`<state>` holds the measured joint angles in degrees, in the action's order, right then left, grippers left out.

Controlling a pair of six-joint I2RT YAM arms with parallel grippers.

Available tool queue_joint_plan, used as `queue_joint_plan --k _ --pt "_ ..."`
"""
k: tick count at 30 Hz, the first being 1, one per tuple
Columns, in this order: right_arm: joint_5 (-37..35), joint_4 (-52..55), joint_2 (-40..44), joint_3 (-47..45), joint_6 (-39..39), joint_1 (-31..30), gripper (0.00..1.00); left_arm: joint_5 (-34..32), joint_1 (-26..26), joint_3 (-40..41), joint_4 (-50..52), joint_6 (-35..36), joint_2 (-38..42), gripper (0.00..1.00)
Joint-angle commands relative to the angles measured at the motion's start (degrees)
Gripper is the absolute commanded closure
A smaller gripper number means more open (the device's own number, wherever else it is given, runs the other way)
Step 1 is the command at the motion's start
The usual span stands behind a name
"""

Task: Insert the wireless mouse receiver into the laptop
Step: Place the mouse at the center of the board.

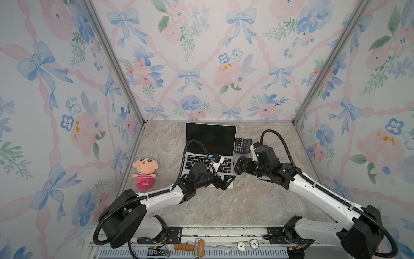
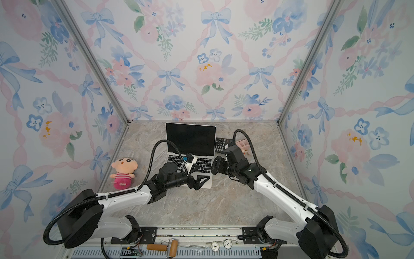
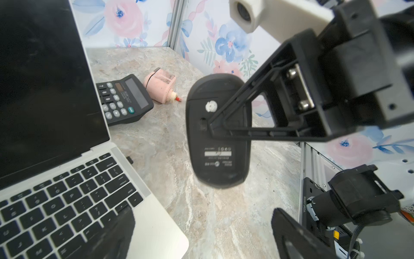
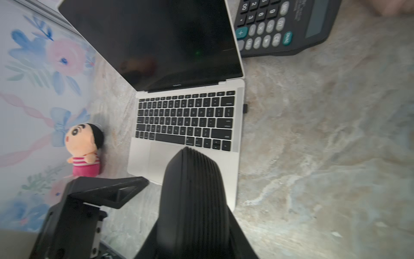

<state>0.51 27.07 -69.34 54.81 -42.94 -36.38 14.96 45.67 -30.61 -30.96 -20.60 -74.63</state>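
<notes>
- We find the wireless mouse receiver (image 4: 245,108) as a tiny dark stub touching the right edge of the laptop (image 4: 140,154), level with the back rows of keys. It looks plugged into the side port, though we cannot tell how deep it sits.
- Our left gripper (image 3: 202,209) is spread wide and empty, with one finger over the front part of the laptop and the other over bare table.
- Our right gripper (image 3: 211,126) is clamped on the black mouse (image 3: 218,157). It carries the mouse clear of the marble table (image 3: 156,139), just right of the laptop, with the underside turned toward the left wrist camera.
- We judge the insertion all but done, so the step in hand is clearing away cleanly.
- To do that well, we would lift the left gripper and draw it back toward its own side, away from the stub. That way no finger drags across the keys or nudges the laptop.
- We would lower the mouse onto bare table near the front, well apart from the stub and from the calculator (image 3: 125,101) behind. We would let go only once it rests flat.
- A sideways knock could bend or unseat the stub, so we would keep both arms off that edge.
</notes>
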Motion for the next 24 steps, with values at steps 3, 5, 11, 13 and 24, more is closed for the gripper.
queue_joint_plan --k 3,5,11,13,24 --pt "-11.4 16.2 -5.6 4.2 12.5 0.3 0.7 -3.7 -1.9 4.0 5.7 1.2 3.9 0.02" --pt "-14.0 19.3 -9.0 5.8 14.2 0.0 0.71 -4.7 -2.7 4.8 7.9 1.2 4.9 0.02" --pt "-23.2 27.3 -20.4 10.7 17.5 -1.7 0.71 -6.5 -5.5 7.2 12.3 0.4 8.5 0.02" --pt "-25.4 28.2 -22.9 11.6 17.9 -2.3 0.7 -6.9 -6.2 8.0 13.2 0.3 9.9 0.02" --pt "-29.3 31.4 -37.9 15.1 17.3 -5.4 0.66 -8.7 -8.6 10.8 17.1 0.5 16.4 0.02"
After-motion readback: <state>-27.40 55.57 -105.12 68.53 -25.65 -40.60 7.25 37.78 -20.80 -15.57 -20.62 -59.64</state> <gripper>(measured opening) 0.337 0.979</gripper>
